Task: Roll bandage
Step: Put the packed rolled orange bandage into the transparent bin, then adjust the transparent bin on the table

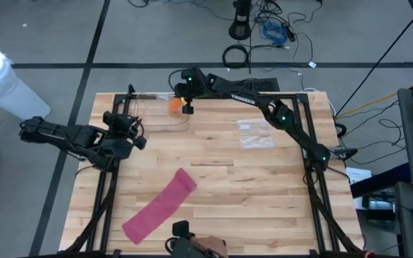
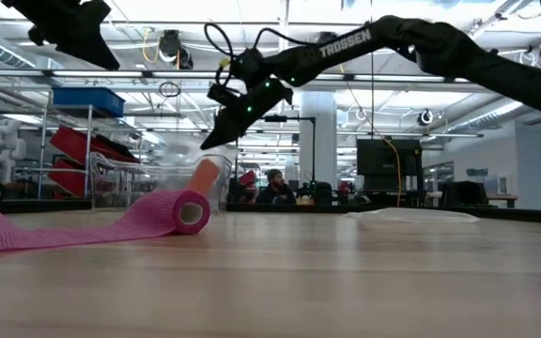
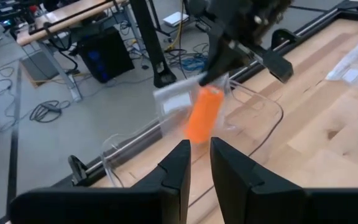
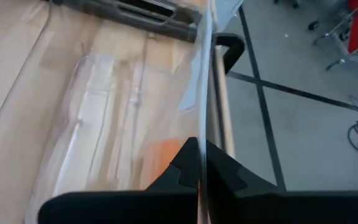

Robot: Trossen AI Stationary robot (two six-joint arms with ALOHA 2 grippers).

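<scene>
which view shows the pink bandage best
The high view: the whole pink bandage lies partly unrolled diagonally on the table's near-left part. The low view shows only its rolled end side-on, the strip trailing off. Neither wrist view shows it.

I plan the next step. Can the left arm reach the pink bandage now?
Probably yes. The bandage lies in the open on the table, partly unrolled, with nothing on it. The left gripper is up and to the side, holding nothing; the right gripper is busy at the plastic bag.
</scene>
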